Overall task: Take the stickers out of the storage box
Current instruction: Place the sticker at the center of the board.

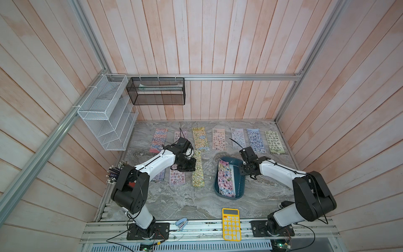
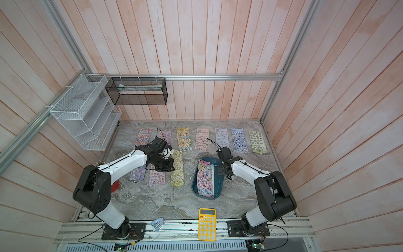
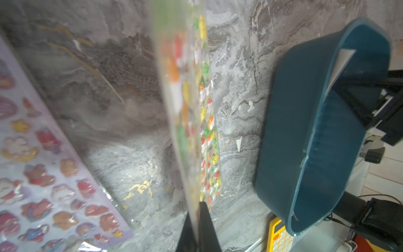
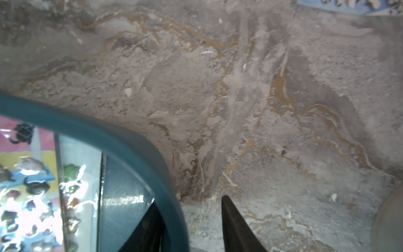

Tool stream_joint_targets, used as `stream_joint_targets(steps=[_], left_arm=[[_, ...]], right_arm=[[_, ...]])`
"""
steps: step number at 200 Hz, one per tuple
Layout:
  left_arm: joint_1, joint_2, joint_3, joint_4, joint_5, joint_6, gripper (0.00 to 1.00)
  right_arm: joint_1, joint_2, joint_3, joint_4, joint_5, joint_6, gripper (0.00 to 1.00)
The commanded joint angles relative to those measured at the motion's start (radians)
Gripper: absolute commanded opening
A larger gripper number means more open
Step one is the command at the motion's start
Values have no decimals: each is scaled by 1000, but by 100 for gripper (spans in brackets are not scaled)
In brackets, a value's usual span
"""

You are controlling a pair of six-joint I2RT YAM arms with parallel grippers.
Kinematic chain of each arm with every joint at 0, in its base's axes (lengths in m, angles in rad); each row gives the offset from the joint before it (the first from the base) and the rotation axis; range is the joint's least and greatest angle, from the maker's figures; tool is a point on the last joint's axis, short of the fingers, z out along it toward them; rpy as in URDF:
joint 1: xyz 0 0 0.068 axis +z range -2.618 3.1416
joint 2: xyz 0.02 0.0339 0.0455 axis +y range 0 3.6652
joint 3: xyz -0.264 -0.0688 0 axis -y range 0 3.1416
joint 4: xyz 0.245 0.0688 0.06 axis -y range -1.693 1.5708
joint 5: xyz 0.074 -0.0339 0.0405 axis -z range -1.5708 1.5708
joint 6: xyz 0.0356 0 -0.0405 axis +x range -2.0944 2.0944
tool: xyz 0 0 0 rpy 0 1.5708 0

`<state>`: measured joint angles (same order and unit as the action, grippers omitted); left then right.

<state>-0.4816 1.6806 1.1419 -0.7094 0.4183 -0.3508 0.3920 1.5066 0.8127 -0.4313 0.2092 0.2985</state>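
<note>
The left fingers (image 3: 207, 227) are pressed together, pinching the long left edge of a yellow-green sticker sheet (image 3: 206, 131). In a top view that sheet (image 1: 198, 172) runs lengthwise from front to back of the counter (image 1: 185, 203), its left edge at the fingers. The right fingers (image 4: 234, 224) are spread, one inside the blue box (image 4: 135, 139) and one outside its wall, holding nothing. The box (image 1: 239, 185) sits mid-counter, long axis front to back. A pink sheet (image 1: 226, 179) lies along it, over a pale one. More stickers (image 1: 218, 138) lie in a row at the back, all pointing the same way.
</note>
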Motion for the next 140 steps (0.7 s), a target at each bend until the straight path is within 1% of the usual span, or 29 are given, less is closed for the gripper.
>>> stream_joint_targets(steps=[1, 75, 101, 140], left_arm=[[-6, 25, -30, 69, 44, -39, 0], [-9, 102, -80, 159, 102, -71, 0], [-8, 131, -76, 153, 86, -63, 0], [1, 172, -49, 116, 22, -58, 1]], right_arm=[[-8, -16, 31, -21, -15, -21, 45], [-8, -47, 36, -19, -31, -4, 50], [-8, -70, 37, -22, -31, 6, 50], [-9, -149, 45, -23, -16, 26, 51]])
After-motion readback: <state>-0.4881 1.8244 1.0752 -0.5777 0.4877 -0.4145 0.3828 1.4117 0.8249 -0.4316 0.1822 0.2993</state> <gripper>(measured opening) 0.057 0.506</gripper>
